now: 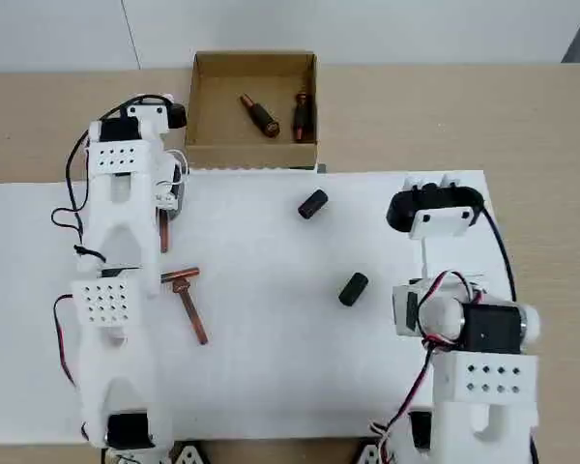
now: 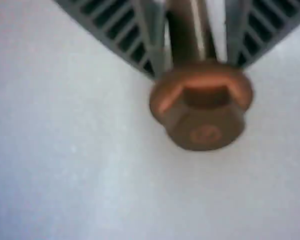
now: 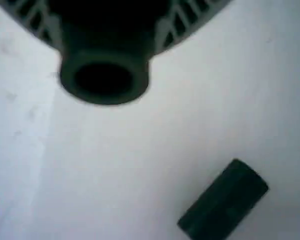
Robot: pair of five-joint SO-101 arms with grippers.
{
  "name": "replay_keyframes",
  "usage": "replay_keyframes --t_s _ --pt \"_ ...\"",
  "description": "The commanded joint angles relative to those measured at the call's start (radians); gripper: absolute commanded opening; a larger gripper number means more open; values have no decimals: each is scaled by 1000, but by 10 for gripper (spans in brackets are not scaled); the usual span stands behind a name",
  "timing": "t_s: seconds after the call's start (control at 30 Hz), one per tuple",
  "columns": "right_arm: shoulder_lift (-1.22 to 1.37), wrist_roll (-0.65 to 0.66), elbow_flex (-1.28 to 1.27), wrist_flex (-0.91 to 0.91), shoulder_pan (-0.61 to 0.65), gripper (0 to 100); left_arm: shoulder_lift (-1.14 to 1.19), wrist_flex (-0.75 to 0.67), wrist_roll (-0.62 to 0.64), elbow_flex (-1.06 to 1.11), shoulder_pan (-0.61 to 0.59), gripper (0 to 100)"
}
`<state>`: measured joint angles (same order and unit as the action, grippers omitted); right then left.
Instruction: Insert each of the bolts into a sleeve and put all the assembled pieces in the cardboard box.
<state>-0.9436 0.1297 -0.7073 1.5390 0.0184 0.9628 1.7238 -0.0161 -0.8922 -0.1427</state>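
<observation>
Between left fingers (image 2: pixel 110 37): bolt (image 2: pixel 202 107); between right fingers (image 3: pixel 32 17): sleeve (image 3: pixel 105 75).

Light was bright and even from overhead in the high view: the white sheet (image 1: pixel 271 377) showed no glare and the loose sleeves (image 1: pixel 354 288) threw only faint, short shadows. In the left wrist view the bolt (image 2: pixel 202 112) had a pale sheen along its shaft. The gripped sleeve (image 3: pixel 104 75) was near black, bore unlit.
</observation>
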Motion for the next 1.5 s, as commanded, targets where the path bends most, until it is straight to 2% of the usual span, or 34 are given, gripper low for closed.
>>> replay_keyframes --t_s 0.0,0.07,0.43,0.57,1.13,1.3,1.47 --pt "-5 -2 3 -22 18 3 41 -11 -3 -15 -6 47" --pt "-5 -2 3 -22 18 3 51 -20 -3 -21 -6 2" --pt "-15 0 9 -13 13 4 40 31 0 -252 32 5" --pt "-16 0 23 -5 12 4 -31 29 17 -309 63 5" --pt "-44 3 427 137 12 3 -468 31 15 -309 181 5" --pt "-150 110 427 136 12 3 -640 31 15 -213 213 5" --pt "-252 133 348 128 12 3 -895 29 15 64 287 5"
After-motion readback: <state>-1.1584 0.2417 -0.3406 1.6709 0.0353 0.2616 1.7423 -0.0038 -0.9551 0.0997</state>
